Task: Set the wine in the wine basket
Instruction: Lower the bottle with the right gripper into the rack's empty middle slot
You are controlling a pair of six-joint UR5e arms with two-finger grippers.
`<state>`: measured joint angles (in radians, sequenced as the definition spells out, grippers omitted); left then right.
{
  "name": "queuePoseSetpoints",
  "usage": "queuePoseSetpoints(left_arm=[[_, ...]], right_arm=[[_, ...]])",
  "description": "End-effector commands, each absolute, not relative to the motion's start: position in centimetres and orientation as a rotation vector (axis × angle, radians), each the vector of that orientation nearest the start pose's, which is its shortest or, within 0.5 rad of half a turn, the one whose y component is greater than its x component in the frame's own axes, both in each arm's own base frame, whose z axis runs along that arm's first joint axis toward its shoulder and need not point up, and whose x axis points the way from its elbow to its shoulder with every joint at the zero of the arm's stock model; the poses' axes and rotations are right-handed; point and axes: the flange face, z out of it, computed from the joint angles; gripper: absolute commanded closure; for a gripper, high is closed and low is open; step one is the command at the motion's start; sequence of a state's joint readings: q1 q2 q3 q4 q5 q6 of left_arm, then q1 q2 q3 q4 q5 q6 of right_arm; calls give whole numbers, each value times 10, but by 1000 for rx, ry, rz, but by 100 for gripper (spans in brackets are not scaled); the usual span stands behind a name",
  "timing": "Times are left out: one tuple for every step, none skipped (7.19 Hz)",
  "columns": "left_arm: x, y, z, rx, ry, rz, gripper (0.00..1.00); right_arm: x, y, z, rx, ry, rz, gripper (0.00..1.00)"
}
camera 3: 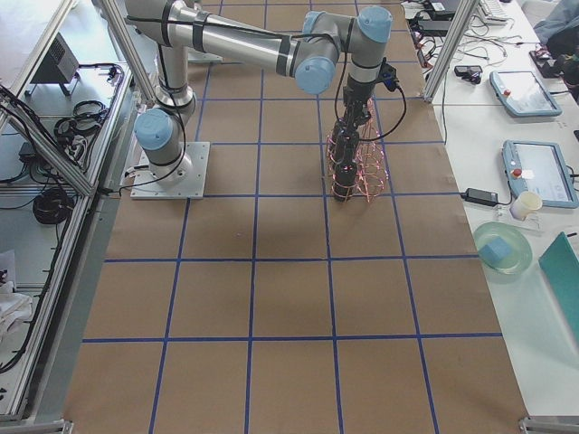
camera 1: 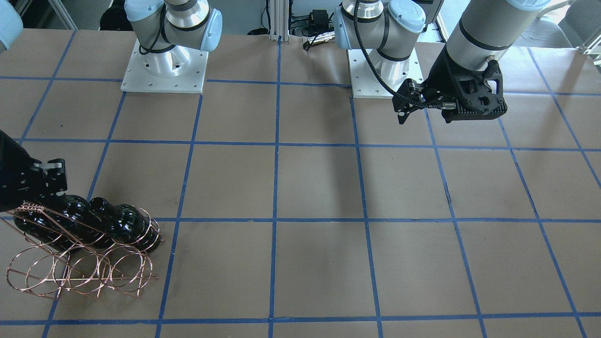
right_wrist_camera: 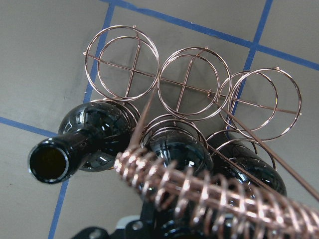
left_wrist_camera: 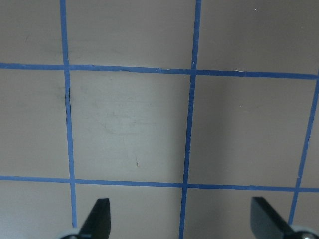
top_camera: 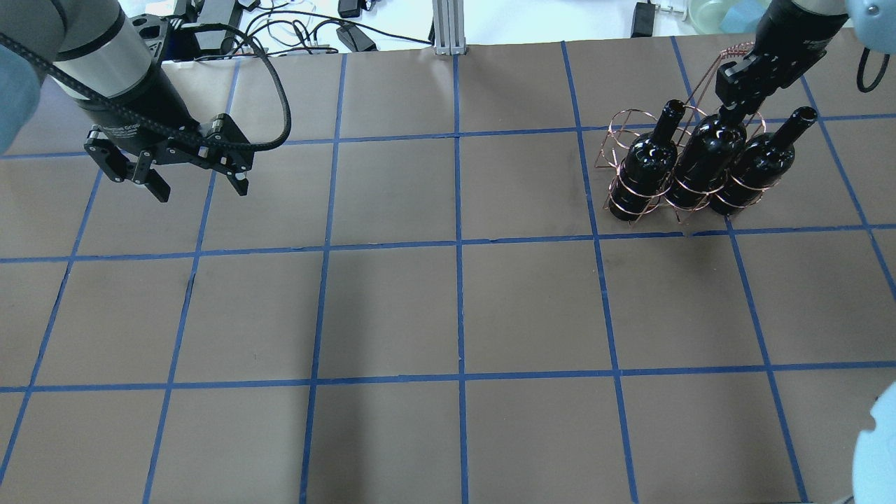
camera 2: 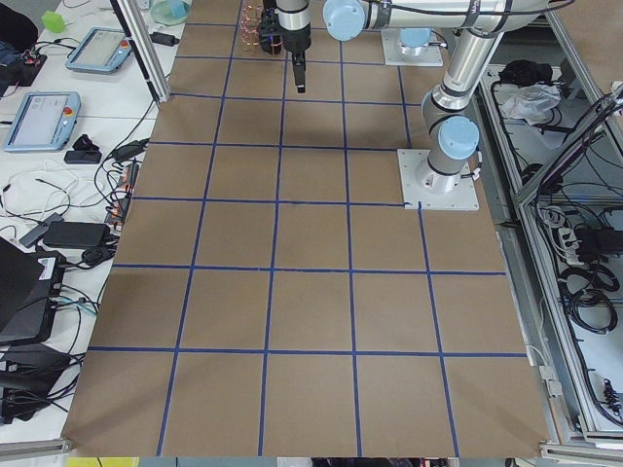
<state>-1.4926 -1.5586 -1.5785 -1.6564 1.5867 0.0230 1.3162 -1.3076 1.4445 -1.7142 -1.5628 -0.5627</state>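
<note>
The copper wire wine basket (top_camera: 611, 128) stands at the far right of the table and also shows in the front view (camera 1: 30, 206) and the right wrist view (right_wrist_camera: 188, 82). Three near-black wine bottles stand tilted in its near hoops: left (top_camera: 647, 164), middle (top_camera: 707, 150), right (top_camera: 759, 164). My right gripper (top_camera: 735, 98) is shut on the middle bottle's neck, which it hides. The far row of hoops is empty. My left gripper (top_camera: 199, 187) is open and empty above the far left of the table, with its fingertips (left_wrist_camera: 97, 219) wide apart.
The brown table (top_camera: 455, 315) carries a blue tape grid. Cables and boxes lie beyond its far edge (top_camera: 336, 28). The two arm bases (camera 1: 164, 65) stand at the robot's side. The basket's coiled handle (right_wrist_camera: 209, 194) crosses just under my right wrist camera.
</note>
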Motion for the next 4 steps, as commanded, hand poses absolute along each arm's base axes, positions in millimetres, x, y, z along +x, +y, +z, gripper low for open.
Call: queuePoseSetpoints(left_arm=[[-94, -487, 482, -85, 3124, 128, 0], [-94, -487, 482, -85, 3127, 126, 0], [-94, -487, 482, -85, 3125, 126, 0], [-94, -487, 482, -85, 3125, 126, 0]], right_arm=[[-22, -616, 397, -474, 3096, 15, 100], [-22, -616, 388, -471, 3094, 20, 100], [-22, -616, 380, -471, 3093, 23, 100], [-22, -617, 379, -464, 3097, 12, 94]])
